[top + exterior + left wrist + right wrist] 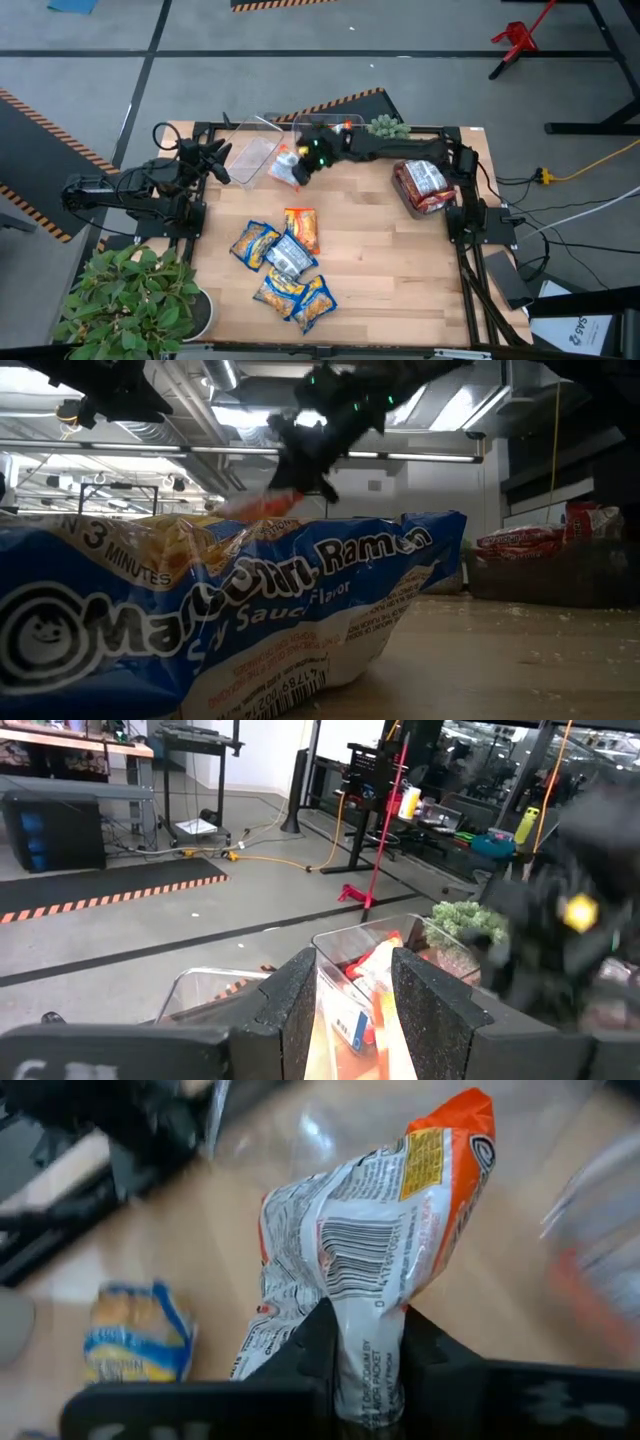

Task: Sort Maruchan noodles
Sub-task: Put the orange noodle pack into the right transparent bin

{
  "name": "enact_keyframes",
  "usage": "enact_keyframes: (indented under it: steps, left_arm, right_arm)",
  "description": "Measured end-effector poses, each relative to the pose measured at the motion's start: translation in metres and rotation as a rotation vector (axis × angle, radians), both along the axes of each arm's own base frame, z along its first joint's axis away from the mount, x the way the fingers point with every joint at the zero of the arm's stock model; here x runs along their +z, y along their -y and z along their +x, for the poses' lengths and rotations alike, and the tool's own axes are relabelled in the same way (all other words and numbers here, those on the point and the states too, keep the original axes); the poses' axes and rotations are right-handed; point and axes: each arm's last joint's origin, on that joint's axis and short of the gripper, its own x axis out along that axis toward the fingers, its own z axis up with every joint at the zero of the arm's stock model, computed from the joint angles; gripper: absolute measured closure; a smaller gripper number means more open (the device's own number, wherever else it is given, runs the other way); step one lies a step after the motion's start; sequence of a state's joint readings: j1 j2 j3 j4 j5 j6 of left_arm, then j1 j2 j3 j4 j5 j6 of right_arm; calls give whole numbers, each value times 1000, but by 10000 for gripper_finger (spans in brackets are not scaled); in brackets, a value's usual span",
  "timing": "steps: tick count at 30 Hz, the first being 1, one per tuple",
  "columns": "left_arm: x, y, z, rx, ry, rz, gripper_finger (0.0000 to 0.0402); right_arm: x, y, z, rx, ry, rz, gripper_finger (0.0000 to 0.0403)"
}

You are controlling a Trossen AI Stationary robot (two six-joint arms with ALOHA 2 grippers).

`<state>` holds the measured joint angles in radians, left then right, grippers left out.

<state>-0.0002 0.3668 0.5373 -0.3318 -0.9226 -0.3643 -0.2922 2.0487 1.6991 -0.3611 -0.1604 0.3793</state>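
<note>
High view: right gripper (297, 166) seen at table's far side, beside clear bins (252, 157), closed on orange packet (285, 168). Left gripper (216, 160) parked at far left edge, fingers apart, nothing held. Other packets (285, 265) piled near front centre; red ones in bin (422, 187) at right.

Low view: packet seen lifted above table, blue packet (230, 615) close to camera.

Right wrist view: orange packet (375, 1250) clamped between fingers (312, 1342).
</note>
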Motion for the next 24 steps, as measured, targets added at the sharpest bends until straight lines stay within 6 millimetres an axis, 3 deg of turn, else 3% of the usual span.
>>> enact_keyframes:
  steps: [5,9,15,24]
  left_arm:
    - [-1,0,0,0,-16,0,274]
    - [-2,0,0,0,-23,0,274]
    - [-2,0,0,0,-29,0,274]
    - [-3,0,-1,8,-46,6,274]
  right_arm:
    - [63,29,-7,-84,27,-109,369]
    - [86,54,-23,-208,-11,-139,369]
    - [62,85,-46,-349,-143,-12,368]
    - [6,85,-45,-467,-139,108,365]
